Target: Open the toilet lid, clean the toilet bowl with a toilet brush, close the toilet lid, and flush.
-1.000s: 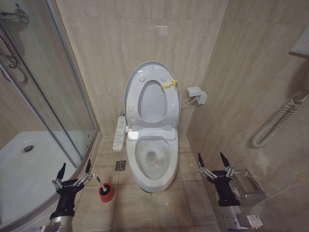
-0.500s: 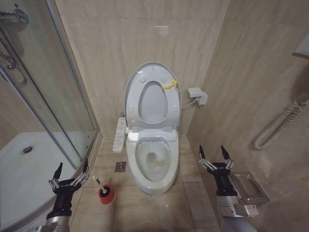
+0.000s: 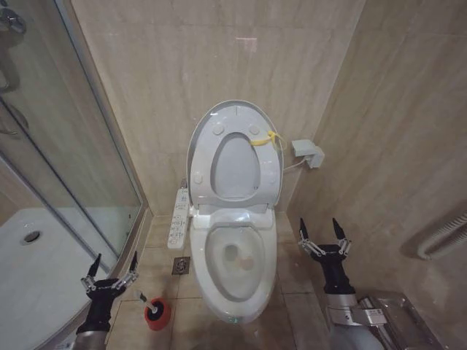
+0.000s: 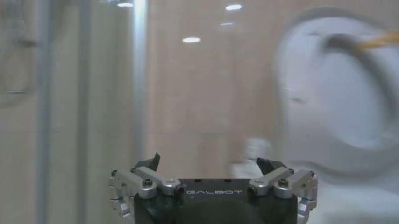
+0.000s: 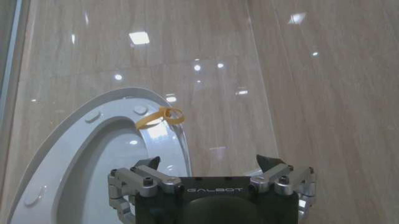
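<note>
toilet brush [image 3: 148, 305] beside left pincer [image 3: 112, 265]

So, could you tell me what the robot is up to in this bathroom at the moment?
Nothing is being handled yet. The toilet lid stands raised against the wall with the seat, leaving the toilet bowl open. The toilet brush sits in its red holder on the floor beside the bowl. The left gripper hovers open just above and beside the brush, and the right gripper hangs open on the bowl's other side, both empty.
</note>
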Motion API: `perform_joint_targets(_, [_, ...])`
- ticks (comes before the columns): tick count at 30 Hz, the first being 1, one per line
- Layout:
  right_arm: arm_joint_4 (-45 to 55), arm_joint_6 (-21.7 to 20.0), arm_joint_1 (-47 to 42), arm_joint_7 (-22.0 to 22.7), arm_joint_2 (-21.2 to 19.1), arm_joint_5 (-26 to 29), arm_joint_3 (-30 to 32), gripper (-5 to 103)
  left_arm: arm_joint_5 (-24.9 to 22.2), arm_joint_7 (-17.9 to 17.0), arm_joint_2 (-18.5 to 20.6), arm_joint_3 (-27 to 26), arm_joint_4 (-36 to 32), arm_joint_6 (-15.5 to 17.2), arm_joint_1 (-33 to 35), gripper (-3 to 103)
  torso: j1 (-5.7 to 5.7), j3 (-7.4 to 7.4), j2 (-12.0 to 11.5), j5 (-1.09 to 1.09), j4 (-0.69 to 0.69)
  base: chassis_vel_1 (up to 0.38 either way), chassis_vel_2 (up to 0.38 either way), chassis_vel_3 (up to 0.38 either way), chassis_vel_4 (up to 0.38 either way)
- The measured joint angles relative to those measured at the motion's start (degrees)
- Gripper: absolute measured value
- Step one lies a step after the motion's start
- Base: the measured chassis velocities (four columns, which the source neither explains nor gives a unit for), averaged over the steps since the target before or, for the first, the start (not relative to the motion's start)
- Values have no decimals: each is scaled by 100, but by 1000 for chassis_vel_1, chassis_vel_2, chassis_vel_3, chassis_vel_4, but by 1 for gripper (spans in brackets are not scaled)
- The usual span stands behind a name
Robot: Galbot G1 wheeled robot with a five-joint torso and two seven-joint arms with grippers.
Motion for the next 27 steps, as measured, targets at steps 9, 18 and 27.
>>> perform_joint_targets(9, [-25,38,74,-55,155,-23,-107,100,-573,1986,84,-9,1908,-1253,-764,100,-4,-1,2,-1,-3,24,-35,-41,26])
perform_joint_targets(18, [-125,35,190,-110,157,-69,-150,100,-874,2158,29,105,3356,-1579,-1555,100,-1,0,2,0,-1,0,0,0,0])
perform_joint_targets(27, [-272,48,231,-124,134,-75,-139,100,-1017,2879,-11,247,4864,-1628,-2367,100,-2,0,2,0,-2,0,0,0,0])
